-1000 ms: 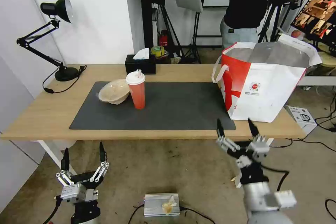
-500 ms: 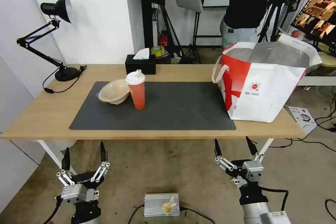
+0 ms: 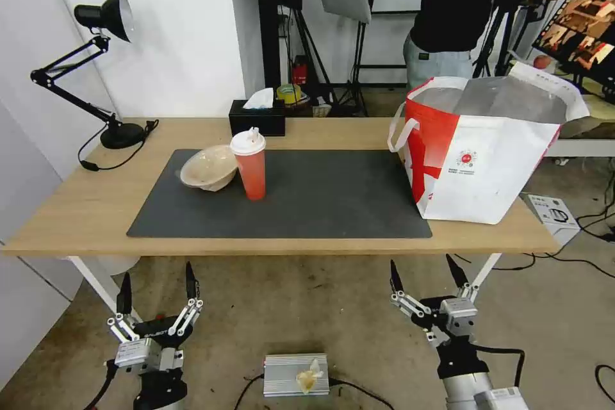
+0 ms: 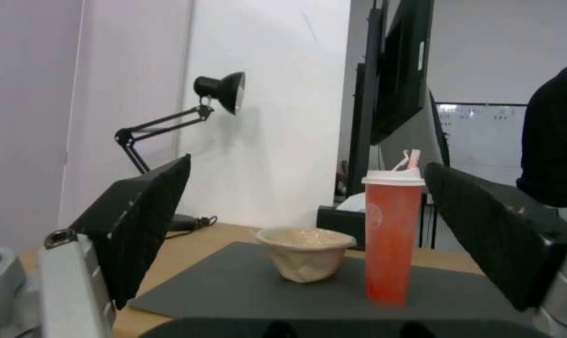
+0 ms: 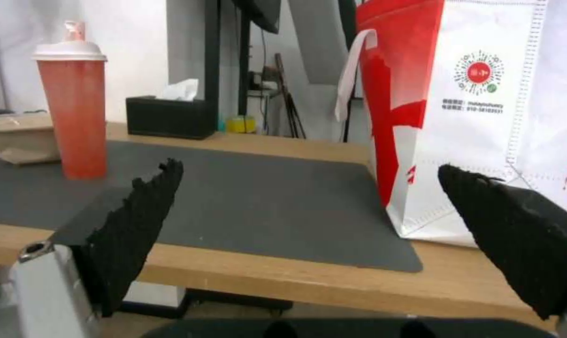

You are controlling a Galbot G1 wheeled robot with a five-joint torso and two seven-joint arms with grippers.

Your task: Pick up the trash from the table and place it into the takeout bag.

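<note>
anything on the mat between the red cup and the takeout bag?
No. In the head view the dark mat is bare between the red cup and the takeout bag. The right wrist view shows the same open stretch.

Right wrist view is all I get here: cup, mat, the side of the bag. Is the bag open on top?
Observer: Yes. In the head view the bag stands open, with its silver lining showing.
Operator: Where is the left gripper?
Observer: The left gripper hangs open and empty, below the near edge of the table, roughly in line with the bowl.
Operator: Anything at the table's left end?
Observer: A black desk lamp stands at the far left corner, off the mat.
</note>
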